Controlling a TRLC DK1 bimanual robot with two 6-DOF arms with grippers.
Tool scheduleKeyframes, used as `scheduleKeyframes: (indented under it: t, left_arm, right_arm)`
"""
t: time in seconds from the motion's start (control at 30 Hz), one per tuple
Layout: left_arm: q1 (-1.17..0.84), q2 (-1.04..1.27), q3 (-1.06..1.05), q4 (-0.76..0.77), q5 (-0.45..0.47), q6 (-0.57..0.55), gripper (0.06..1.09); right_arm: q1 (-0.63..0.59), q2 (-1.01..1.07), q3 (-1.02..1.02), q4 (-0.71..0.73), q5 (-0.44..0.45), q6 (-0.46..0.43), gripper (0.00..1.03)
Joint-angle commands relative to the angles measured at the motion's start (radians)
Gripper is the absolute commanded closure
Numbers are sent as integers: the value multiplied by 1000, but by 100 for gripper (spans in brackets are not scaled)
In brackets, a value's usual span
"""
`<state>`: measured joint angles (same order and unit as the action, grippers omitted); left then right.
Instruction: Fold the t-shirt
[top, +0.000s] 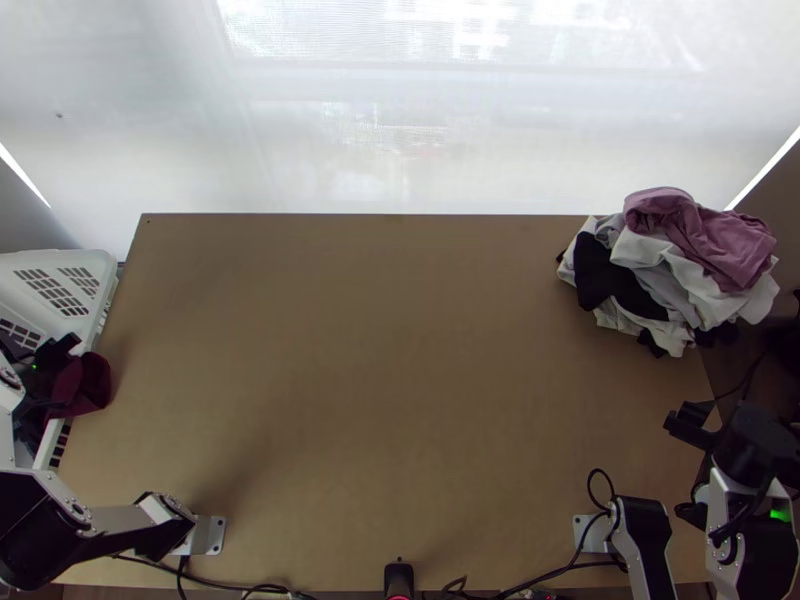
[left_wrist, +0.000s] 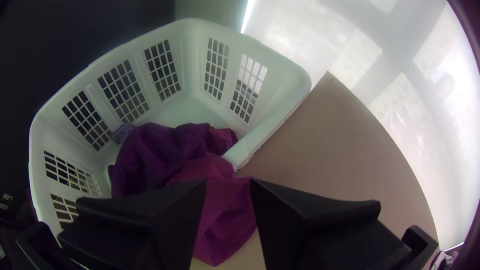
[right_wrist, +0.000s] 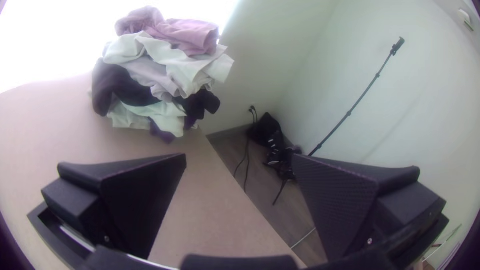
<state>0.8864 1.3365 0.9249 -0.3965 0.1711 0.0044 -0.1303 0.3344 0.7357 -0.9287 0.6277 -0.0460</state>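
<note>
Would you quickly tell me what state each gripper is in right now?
Left gripper: jaws partly open, reddish-purple cloth visible between them, not clamped as far as I can see.
Right gripper: jaws wide open, holding nothing.

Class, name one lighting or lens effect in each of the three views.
Top view: a bright, backlit white screen, a soft shadow at left on the brown wooden table; left wrist view: the table's straight edge bows outward; right wrist view: white glare behind the heap of crumpled clothing.
</note>
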Motion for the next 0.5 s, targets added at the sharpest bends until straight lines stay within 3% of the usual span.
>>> scheduleKeyframes:
  t: [0.0, 0.1, 0.47]
  left_arm:
    - [36, 76, -24, 18, -24, 48, 54]
    - [22, 92, -26, 13, -28, 54, 46]
    - [-12, 147, -20, 8, -102, 86, 38]
  right_arm:
    - [0, 8, 2, -2, 0, 6, 5]
    - [0, 8, 2, -2, 0, 9, 5]
    - [-2, 2, 1, -9, 0, 9, 5]
